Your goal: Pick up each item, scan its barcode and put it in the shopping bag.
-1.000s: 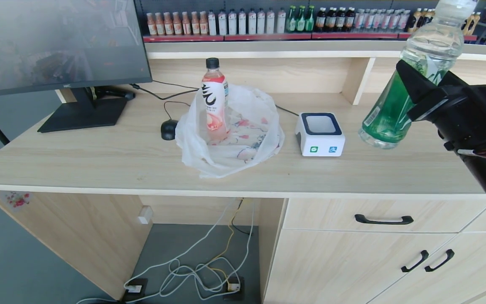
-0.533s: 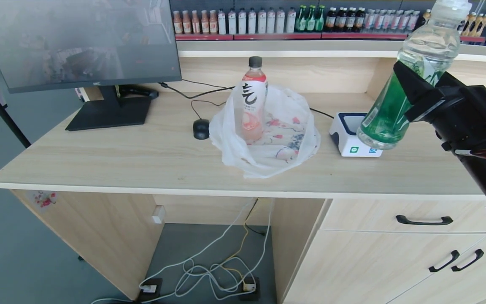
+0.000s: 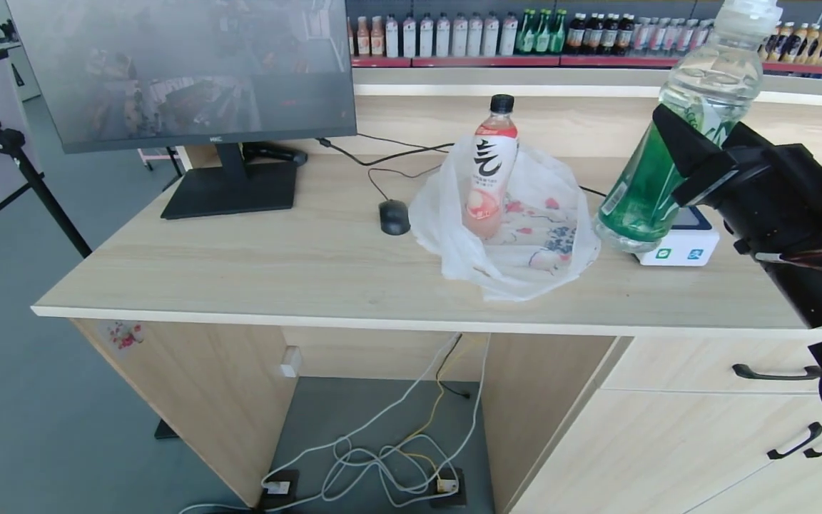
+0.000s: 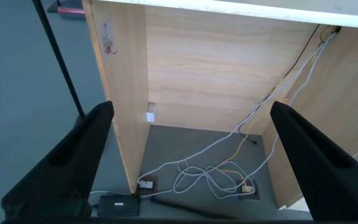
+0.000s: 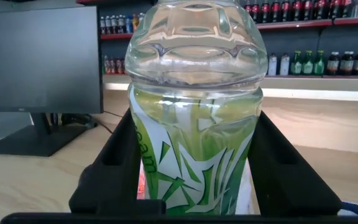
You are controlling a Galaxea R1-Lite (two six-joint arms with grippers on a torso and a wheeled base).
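Observation:
My right gripper (image 3: 696, 153) is shut on a clear water bottle with a green label (image 3: 675, 135), held tilted in the air over the white barcode scanner (image 3: 682, 244) at the counter's right. The right wrist view has the same bottle (image 5: 194, 124) between the black fingers (image 5: 114, 162). A pink drink bottle (image 3: 488, 171) stands upright inside the white plastic shopping bag (image 3: 518, 221), which lies open on the counter left of the scanner. My left gripper (image 4: 191, 162) hangs open below the counter's level, facing the desk's side panel and floor cables.
A monitor (image 3: 190, 71) on a black stand sits at the counter's back left, a black mouse (image 3: 394, 216) beside the bag. Shelves of bottles (image 3: 525, 32) run behind. Drawers with black handles (image 3: 775, 371) are under the right side, cables (image 3: 382, 457) on the floor.
The head camera has turned left, so the whole scene has shifted right in the picture. The held bottle now overlaps the scanner instead of standing to its right.

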